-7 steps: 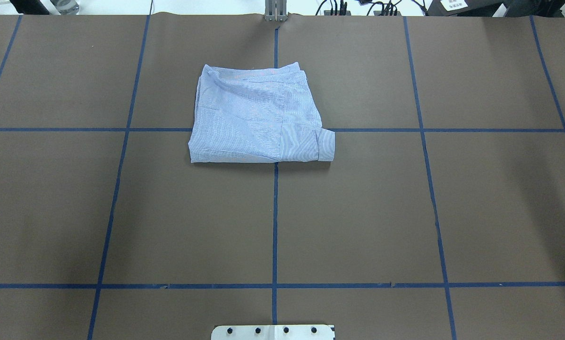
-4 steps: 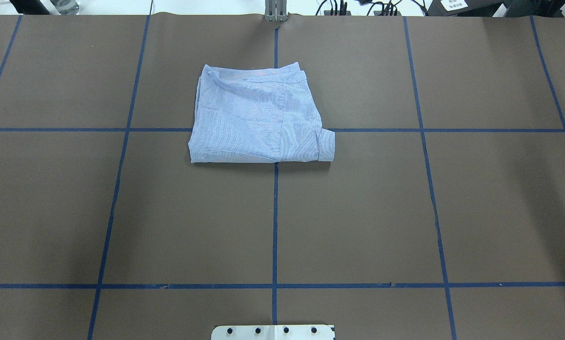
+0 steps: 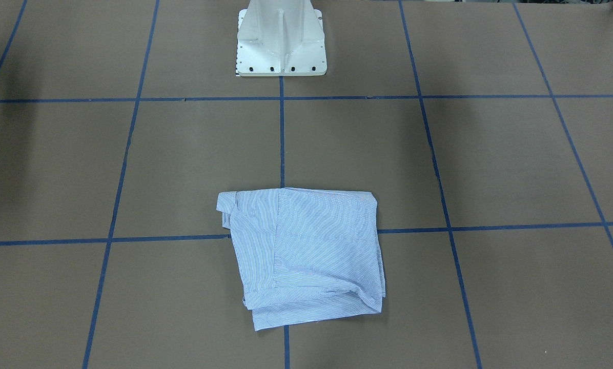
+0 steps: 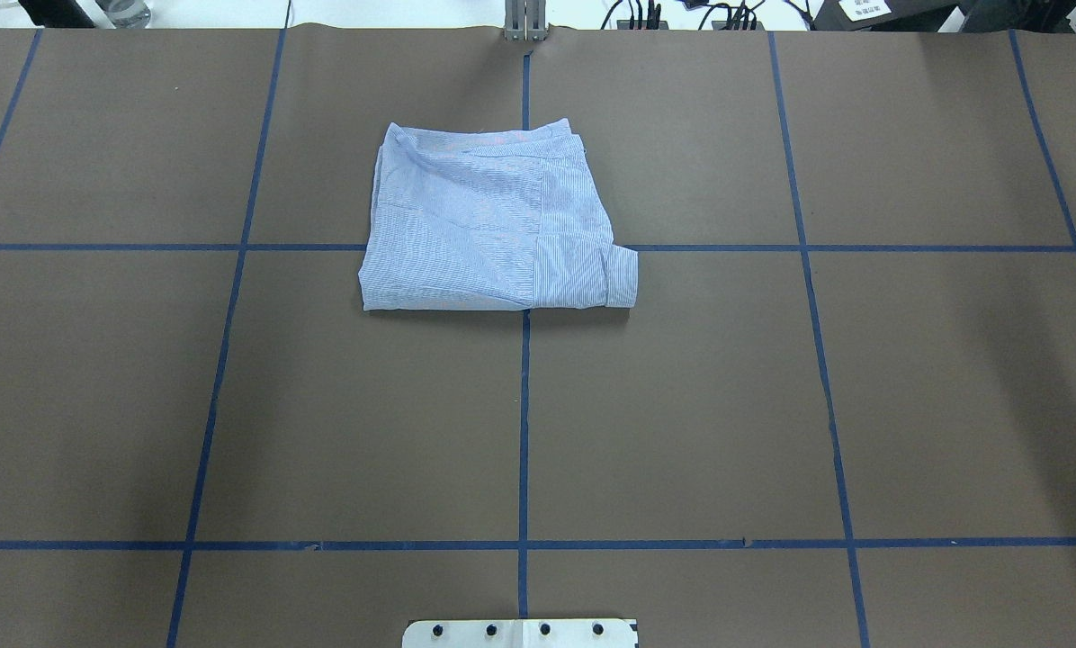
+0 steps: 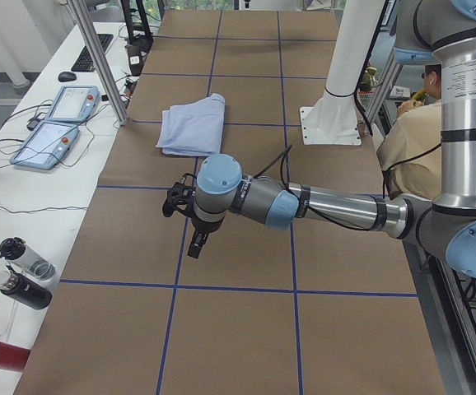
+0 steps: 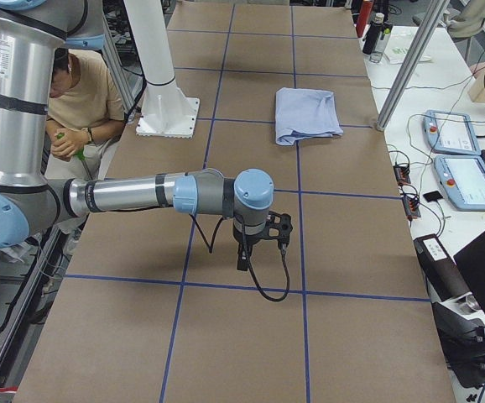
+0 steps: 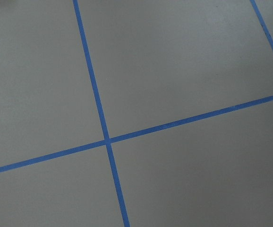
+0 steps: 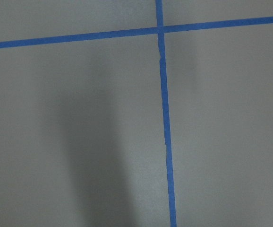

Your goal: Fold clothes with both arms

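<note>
The clothes are one light blue-and-white striped shirt (image 4: pixel 484 225), folded into a rough square and lying flat on the brown table beyond its middle, with a cuff sticking out at one corner. It also shows in the front view (image 3: pixel 306 251) and both side views (image 5: pixel 193 127) (image 6: pixel 305 113). Neither arm touches it. My left gripper (image 5: pixel 197 244) hangs over bare table well short of the shirt, seen only from the left end. My right gripper (image 6: pixel 242 260) hangs likewise at the other end. I cannot tell whether either is open or shut. Both wrist views show only table and blue tape.
Blue tape lines (image 4: pixel 523 423) grid the brown table. The white pedestal base (image 3: pixel 281 41) stands at the robot's edge. A person (image 6: pixel 79 101) sits beside it. Teach pendants (image 5: pixel 57 123) and bottles (image 5: pixel 24 271) lie on the white side bench.
</note>
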